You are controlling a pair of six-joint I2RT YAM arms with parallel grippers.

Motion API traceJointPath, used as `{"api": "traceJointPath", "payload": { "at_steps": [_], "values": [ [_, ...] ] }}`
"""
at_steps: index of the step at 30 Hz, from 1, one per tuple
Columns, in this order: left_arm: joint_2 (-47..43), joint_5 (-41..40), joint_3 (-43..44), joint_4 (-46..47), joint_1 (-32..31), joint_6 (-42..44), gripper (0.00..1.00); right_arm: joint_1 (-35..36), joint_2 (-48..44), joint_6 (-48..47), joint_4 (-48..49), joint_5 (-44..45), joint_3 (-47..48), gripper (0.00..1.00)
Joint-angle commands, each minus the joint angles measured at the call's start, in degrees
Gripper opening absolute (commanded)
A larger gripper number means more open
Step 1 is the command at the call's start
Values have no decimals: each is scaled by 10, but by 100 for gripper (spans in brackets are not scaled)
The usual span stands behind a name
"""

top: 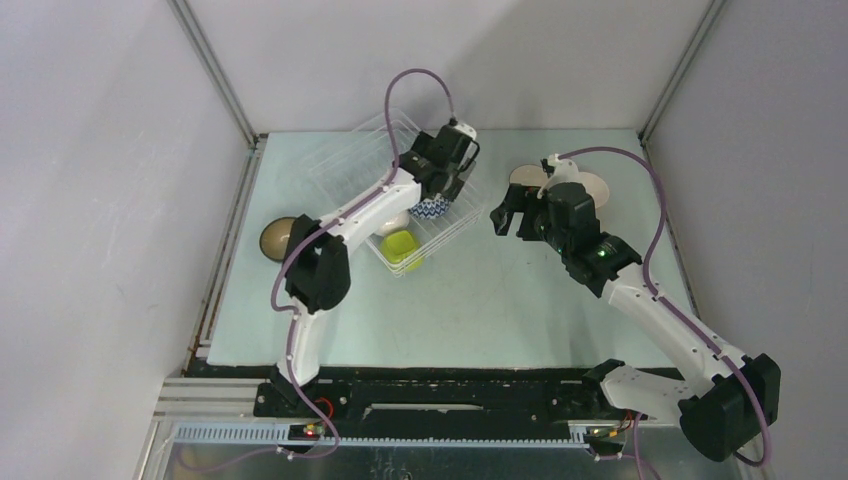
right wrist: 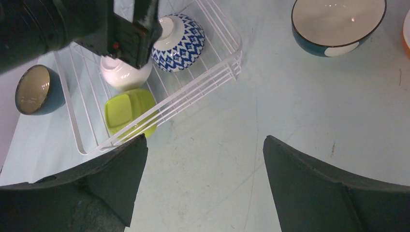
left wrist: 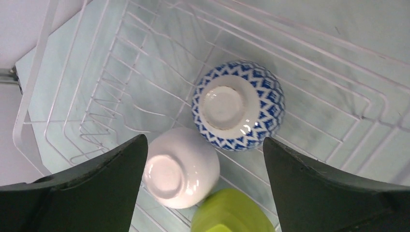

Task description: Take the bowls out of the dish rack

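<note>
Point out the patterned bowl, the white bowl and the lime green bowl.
blue-and-white patterned bowl (left wrist: pixel 226 107), left wrist view, on its upturned base.
white bowl (left wrist: pixel 167 174), left wrist view, on its upturned base.
lime green bowl (left wrist: pixel 232 213), left wrist view, on its outer wall.

white wire dish rack (right wrist: pixel 193 88): held three bowls | blue-and-white patterned bowl (left wrist: pixel 238 105), white bowl (left wrist: pixel 181 166): upside down, side by side | lime green bowl (left wrist: pixel 232 213): near corner | dark blue bowl (right wrist: pixel 36 89), teal bowl (right wrist: pixel 338 19): upright on worktop (right wrist: pixel 290 121), outside rack

The lime green bowl (left wrist: pixel 232 212), blurred, runs off the left wrist view's bottom edge. From above, the left arm (top: pixel 365 205) hides most of the white bowl (top: pixel 393 222).
</note>
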Motion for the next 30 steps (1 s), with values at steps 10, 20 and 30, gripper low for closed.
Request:
{"api": "traceJointPath", "payload": {
  "at_steps": [10, 20, 30],
  "values": [
    [34, 54, 26, -39, -33, 81, 100, 5, -29, -5, 14, 5, 0, 97],
    [87, 64, 73, -82, -33, 89, 96, 5, -36, -5, 9, 10, 0, 97],
    [127, 53, 101, -82, -27, 103, 87, 5, -39, -4, 15, 7, -5, 97]
  ]
}}
